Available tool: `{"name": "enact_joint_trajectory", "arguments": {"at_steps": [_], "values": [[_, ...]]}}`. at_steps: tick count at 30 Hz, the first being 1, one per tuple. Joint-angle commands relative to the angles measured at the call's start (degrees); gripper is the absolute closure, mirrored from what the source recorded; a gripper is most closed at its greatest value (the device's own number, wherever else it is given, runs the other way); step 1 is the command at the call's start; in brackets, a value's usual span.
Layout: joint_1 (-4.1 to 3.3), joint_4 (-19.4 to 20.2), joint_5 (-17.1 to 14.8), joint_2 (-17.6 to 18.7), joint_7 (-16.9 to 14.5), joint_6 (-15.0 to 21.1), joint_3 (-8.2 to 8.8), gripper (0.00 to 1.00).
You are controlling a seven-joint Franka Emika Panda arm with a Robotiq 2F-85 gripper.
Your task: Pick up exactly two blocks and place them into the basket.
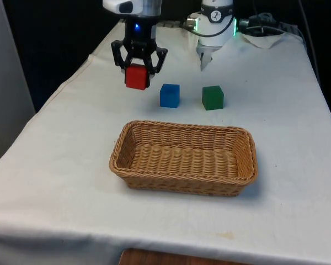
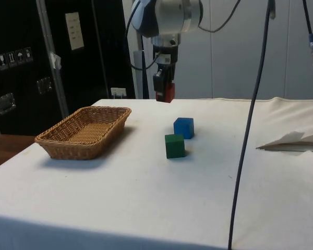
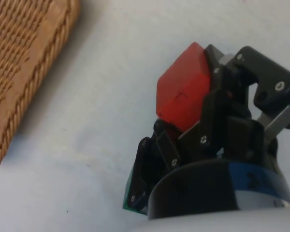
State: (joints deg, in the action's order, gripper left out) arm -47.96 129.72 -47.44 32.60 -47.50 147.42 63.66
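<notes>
Front view has the gripper (image 1: 138, 73) clamped on the red block (image 1: 137, 77), held above the cloth; the basket (image 1: 183, 182) (empty) lies nearer the camera, toward the front view's right.

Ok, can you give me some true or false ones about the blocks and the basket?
1. The black two-finger gripper holds the red cube block in the air. True.
2. The woven wicker basket has a block in it. False: it is empty.
3. The blue cube block sits on the white tablecloth. True.
4. The green cube block is stacked on the blue one. False: they stand side by side, apart.
</notes>
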Motion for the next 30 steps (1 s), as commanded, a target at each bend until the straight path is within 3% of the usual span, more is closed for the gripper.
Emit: {"name": "enact_joint_trajectory", "arguments": {"at_steps": [1, 7, 8, 9, 13, 16, 17, 18, 24, 25, 26, 30], "values": [[-1.95, -0.29, 2.46, -0.63, 1.72, -1.49, 2.35, 1.00], [-2.92, -1.20, 4.81, -2.06, 3.38, -1.55, 2.18, 1.00], [-1.20, -0.97, 2.92, -1.66, 2.06, 0.00, -0.06, 1.00], [-3.04, -1.32, 5.16, -2.29, 3.61, -1.55, 2.18, 1.00], [-3.61, -2.01, 6.99, -3.32, 4.87, -1.60, 2.01, 1.00], [-3.95, -2.52, 8.02, -3.90, 5.56, -1.72, 1.89, 1.00], [-2.35, -2.18, 6.30, -3.67, 4.35, -0.11, -0.23, 1.00], [-4.01, -2.69, 8.42, -4.13, 5.84, -1.72, 1.83, 1.00], [-4.35, -4.18, 11.17, -5.04, 8.19, -1.95, 1.20, 1.00], [-2.98, -3.84, 9.80, -5.10, 7.10, -0.57, -0.57, 1.00], [-4.35, -4.53, 11.52, -5.16, 8.59, -2.12, 1.09, 1.00], [-4.30, -6.59, 13.46, -5.33, 11.00, -3.27, 0.40, 1.00]]}}
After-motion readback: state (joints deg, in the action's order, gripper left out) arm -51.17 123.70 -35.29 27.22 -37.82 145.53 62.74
